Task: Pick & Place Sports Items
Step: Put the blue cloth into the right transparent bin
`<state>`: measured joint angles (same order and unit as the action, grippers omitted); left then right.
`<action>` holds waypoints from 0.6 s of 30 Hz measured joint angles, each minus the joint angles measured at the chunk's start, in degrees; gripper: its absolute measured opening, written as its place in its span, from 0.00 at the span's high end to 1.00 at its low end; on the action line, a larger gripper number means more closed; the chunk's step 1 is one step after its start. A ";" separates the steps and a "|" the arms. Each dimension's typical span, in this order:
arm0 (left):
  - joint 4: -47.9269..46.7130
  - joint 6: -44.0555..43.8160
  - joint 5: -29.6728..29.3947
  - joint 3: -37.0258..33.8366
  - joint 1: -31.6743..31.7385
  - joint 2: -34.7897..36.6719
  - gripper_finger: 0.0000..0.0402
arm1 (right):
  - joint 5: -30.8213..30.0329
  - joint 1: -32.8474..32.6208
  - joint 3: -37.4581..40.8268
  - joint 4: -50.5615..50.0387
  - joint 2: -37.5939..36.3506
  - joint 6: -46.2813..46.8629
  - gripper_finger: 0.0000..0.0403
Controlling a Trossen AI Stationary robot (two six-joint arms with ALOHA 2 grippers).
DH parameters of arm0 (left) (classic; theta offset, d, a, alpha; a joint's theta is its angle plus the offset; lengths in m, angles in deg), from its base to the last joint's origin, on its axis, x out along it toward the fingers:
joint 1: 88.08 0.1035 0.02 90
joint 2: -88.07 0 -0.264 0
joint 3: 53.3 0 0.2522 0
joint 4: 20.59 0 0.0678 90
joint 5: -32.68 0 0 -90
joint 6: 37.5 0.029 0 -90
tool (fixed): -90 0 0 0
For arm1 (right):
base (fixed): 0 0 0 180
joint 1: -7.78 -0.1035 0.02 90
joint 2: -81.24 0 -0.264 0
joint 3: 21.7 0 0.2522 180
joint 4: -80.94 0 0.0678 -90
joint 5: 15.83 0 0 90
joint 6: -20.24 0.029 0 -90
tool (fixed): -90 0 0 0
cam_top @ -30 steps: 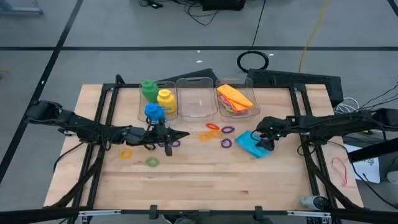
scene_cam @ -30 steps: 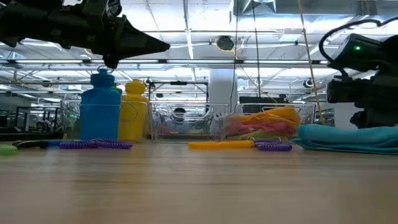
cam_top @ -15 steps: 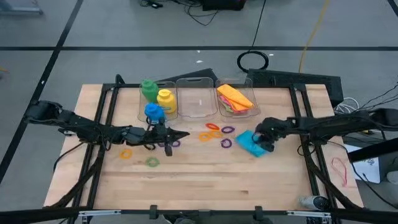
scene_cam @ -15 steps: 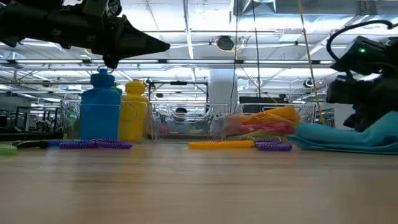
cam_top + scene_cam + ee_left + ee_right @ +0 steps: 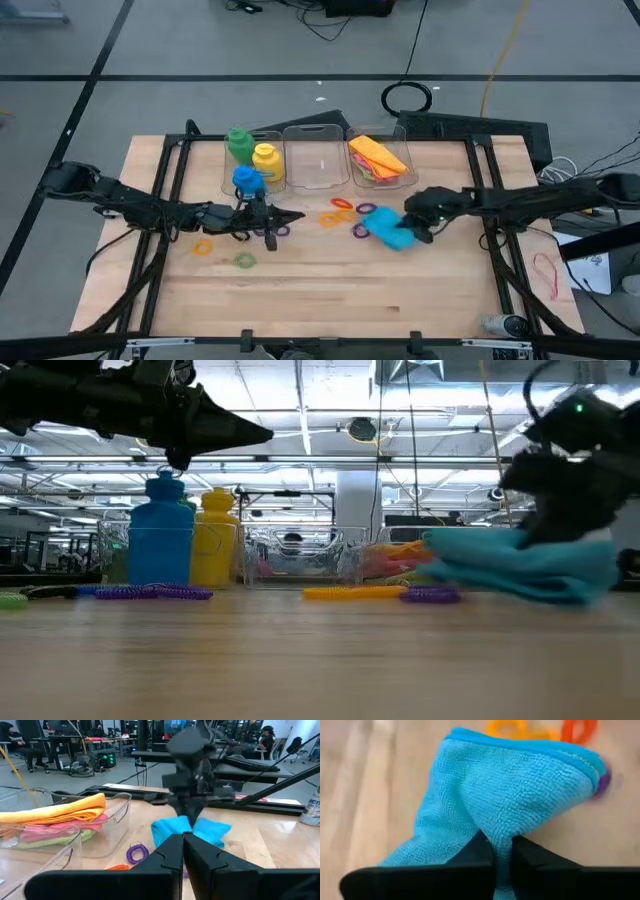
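Blue cloth (image 5: 392,231) hangs pinched in your right gripper (image 5: 501,851), whose fingers are clamped together on a raised fold near its middle; the rest of the cloth droops just above the table (image 5: 320,290), right of the scattered rings (image 5: 343,210). Carry it high enough that the loose corner does not drag those rings, then head for the right-hand bin (image 5: 397,182), where the orange cloth (image 5: 377,153) already tops the folded stack. Lower it squarely over that stack before you let go, so no edge drapes over the bin wall. Your left gripper (image 5: 297,216) waits near the blue bottle (image 5: 247,180), fingers pressed together and holding nothing.
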<state>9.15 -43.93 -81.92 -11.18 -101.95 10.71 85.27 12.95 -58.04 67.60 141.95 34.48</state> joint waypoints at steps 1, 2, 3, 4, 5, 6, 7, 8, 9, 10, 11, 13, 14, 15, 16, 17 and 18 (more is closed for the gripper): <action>-0.02 0.00 0.00 0.00 0.00 0.00 0.96 | -0.88 -0.68 -1.19 -0.04 -0.27 -0.61 1.00; -0.02 0.00 0.00 0.00 0.00 0.00 0.96 | -1.76 -1.39 -2.42 -0.12 -0.51 -1.24 1.00; -0.02 0.00 0.00 0.00 -0.02 0.00 0.96 | -2.71 -2.10 -3.66 -0.10 -0.73 -2.08 1.00; -0.01 -0.01 0.00 0.00 0.00 0.00 0.96 | -3.46 -2.80 -4.97 -0.05 -0.87 -2.96 1.00; -0.02 0.00 0.01 0.00 0.00 0.00 0.96 | -4.07 -3.43 -6.28 0.10 -0.92 -3.92 1.00; -0.02 0.00 0.00 0.00 0.00 0.00 0.96 | -4.69 -3.96 -7.58 0.21 -0.93 -4.84 1.00; -0.02 0.00 0.00 0.00 0.00 0.00 0.96 | -5.37 -4.39 -8.83 0.20 -0.95 -5.83 1.00; -0.02 0.00 0.00 0.00 0.00 0.00 0.96 | -6.08 -4.66 -9.99 0.24 -0.95 -6.93 1.00; -0.02 0.00 0.00 0.00 0.00 0.00 0.96 | -6.96 -4.80 -11.12 0.47 -0.95 -8.12 1.00; -0.04 0.00 0.00 0.00 -0.02 0.00 0.96 | -7.99 -4.78 -12.09 0.96 -0.95 -9.39 1.00; -0.02 0.00 0.00 0.00 0.00 0.00 0.96 | -8.81 -4.58 -13.02 1.48 -0.95 -10.63 1.00; -0.02 0.00 0.00 0.00 0.00 0.00 0.96 | -10.10 -3.51 -14.84 2.21 -0.96 -12.63 1.00; -0.04 0.02 0.01 0.00 0.00 0.00 0.96 | -10.66 -2.59 -15.66 2.64 -0.97 -13.26 1.00; -0.04 0.02 0.00 0.00 -0.01 0.00 0.96 | -11.04 -1.43 -16.35 3.20 -0.97 -13.53 1.00; -0.04 0.02 0.00 0.00 0.00 0.00 0.96 | -11.13 0.01 -16.89 3.89 -0.97 -13.57 1.00; -0.04 0.05 0.00 0.00 0.00 0.00 0.96 | -11.10 1.71 -17.22 4.96 -0.97 -13.48 1.00; -0.06 0.11 0.00 0.00 0.00 0.00 0.96 | -11.07 3.61 -17.34 6.25 -0.97 -13.29 1.00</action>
<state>9.09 -43.83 -81.92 -11.18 -101.95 10.71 74.20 16.56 -75.39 73.84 140.98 21.18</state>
